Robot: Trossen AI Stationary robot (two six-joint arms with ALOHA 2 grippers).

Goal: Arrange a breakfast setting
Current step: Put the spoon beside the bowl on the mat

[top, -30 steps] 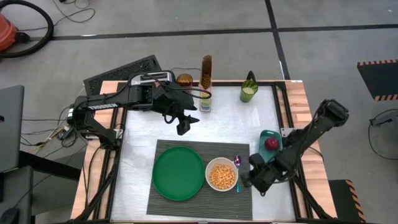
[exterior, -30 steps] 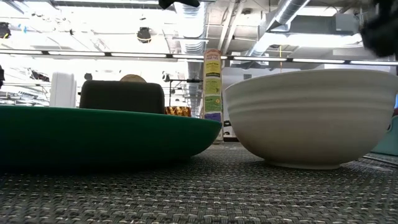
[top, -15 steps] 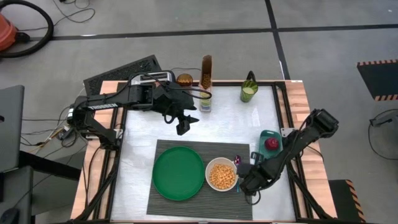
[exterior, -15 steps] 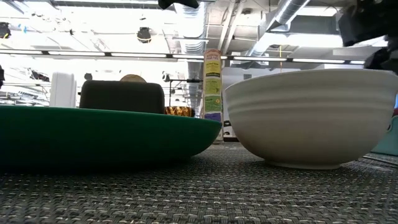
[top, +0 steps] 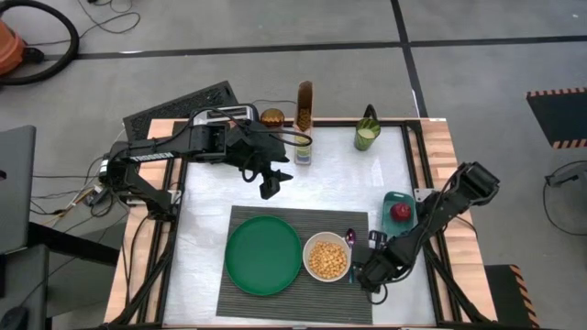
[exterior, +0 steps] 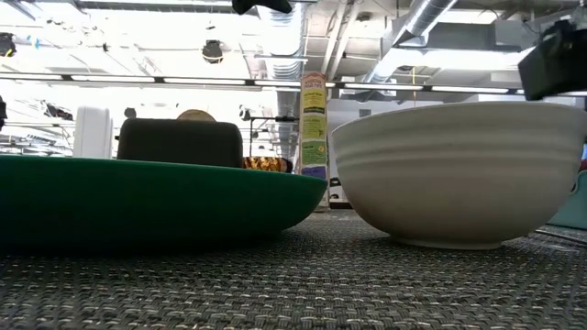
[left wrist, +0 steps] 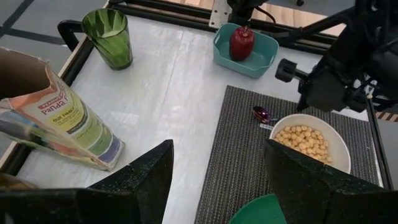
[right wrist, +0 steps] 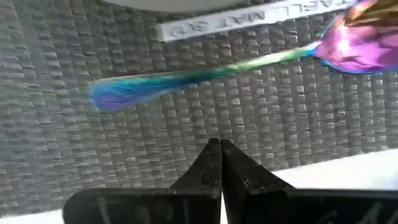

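Observation:
The dark grey ribbed placemat (top: 293, 307) lies at the table's near middle. On it rest the green plate (top: 263, 255), the white bowl (top: 327, 258) of yellow cereal (left wrist: 305, 138), and the purple-and-blue spoon (right wrist: 205, 74), which lies flat to the bowl's right (top: 349, 241). My right gripper (right wrist: 219, 144) is shut and points down at the mat's right edge (top: 365, 273), just beside the spoon's blue handle, not on it. My left gripper (top: 269, 188) is open and empty, held high beyond the mat's far edge (left wrist: 217, 149). I cannot make out the bagel for sure. My right gripper's shut fingertips (right wrist: 211, 152) stand from above over the placemat's weave (right wrist: 186, 124) near its right edge. I cannot tell whether they touch the mat. They do not touch the spoon.
At the far edge stand a black toaster (top: 225, 117), a round brown thing (top: 271, 117), a cereal box (top: 304, 124) and a green cup (top: 367, 136). A teal dish with a red apple (top: 399, 211) sits right of the mat, close to my right arm.
My right gripper has gone down and a little toward the table's left, to the placemat's right edge beside the spoon's handle. The spoon, bowl and plate have stayed in place.

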